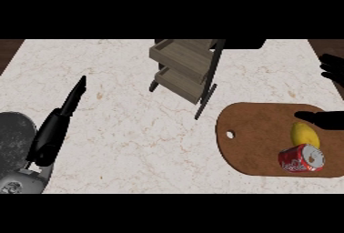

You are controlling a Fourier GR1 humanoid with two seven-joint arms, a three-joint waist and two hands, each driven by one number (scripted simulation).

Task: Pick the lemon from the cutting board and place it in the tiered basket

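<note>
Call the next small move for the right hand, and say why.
Probably lower the right hand and curl its fingers round the lemon. The hand sits just over the lemon's upper end on the cutting board without enclosing it, and a red soda can stands against the lemon's near side, so come in from above.

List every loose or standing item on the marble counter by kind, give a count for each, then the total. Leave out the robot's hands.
Brown wooden cutting board: 1
Yellow lemon: 1
Red soda can standing upright: 1
Grey wooden tiered basket with a black frame: 1
Dark grey round item at the left edge: 1
Black item behind the basket: 1
Total: 6
</note>
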